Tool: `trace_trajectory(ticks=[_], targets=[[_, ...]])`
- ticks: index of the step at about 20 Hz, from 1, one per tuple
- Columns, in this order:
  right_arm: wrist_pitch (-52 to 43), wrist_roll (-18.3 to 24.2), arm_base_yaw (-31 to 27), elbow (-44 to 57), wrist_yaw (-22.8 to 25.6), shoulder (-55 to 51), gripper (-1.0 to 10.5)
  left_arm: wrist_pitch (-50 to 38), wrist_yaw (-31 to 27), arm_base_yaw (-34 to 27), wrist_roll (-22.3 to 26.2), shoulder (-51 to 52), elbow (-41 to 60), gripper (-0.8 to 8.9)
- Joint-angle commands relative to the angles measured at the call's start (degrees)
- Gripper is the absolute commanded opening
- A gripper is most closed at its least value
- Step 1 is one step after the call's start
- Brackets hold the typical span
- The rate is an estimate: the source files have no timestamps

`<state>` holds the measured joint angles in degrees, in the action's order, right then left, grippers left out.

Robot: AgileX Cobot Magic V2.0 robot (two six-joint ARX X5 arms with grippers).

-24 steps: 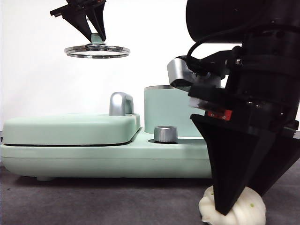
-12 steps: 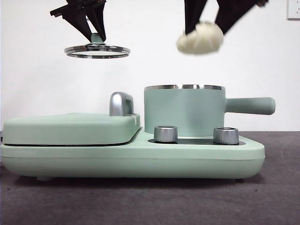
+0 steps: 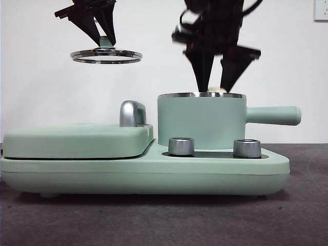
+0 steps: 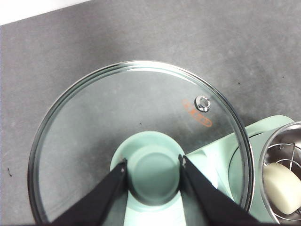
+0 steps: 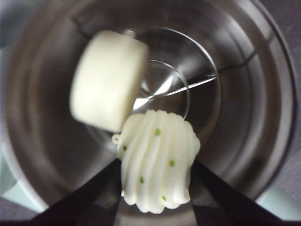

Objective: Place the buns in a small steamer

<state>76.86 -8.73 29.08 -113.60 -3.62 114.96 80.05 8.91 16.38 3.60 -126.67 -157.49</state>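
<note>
Right gripper (image 5: pixel 155 188) pinching pleated, green-specked bun (image 5: pixel 157 160) between its jaws; plain cream bun (image 5: pixel 109 80) beyond, inside steamer (image 3: pixel 201 120). Left gripper (image 4: pixel 153 165) clamps lid knob (image 4: pixel 153 175).

left tool (image 4: pixel 153 165) clamped, raised, right tool (image 5: pixel 155 174) clamped, lowered

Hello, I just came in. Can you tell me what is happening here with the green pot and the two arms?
The right gripper holds the pleated bun just inside the small steamer, beside the plain bun that already lies on the wire rack in it. The left gripper holds the glass lid by its green knob, up in the air and off to the side of the pot, above the flat griddle section.
</note>
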Motion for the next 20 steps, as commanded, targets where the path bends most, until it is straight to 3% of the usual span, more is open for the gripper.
trace_trajectory(ticks=[1,3,10,14,20], targets=[[2.71,1.05,0.37,-1.49,0.22,2.08,2.0,-1.27,0.20,0.24,-0.20,0.31,-2.51,0.16],[2.64,1.46,0.37,-1.49,0.22,2.73,2.1,-1.27,0.20,0.24,-0.20,0.31,-2.51,0.16],[2.27,1.77,0.35,-1.51,0.26,2.97,4.3,-1.36,0.20,0.24,-0.20,0.31,-2.51,0.16],[4.22,2.10,0.35,-2.56,0.24,1.68,4.4,-1.38,0.20,0.24,-0.22,0.31,-2.51,0.16],[4.59,2.23,1.11,-2.43,0.04,-8.63,4.4,-1.18,0.46,0.52,-0.28,0.31,-2.51,0.16]])
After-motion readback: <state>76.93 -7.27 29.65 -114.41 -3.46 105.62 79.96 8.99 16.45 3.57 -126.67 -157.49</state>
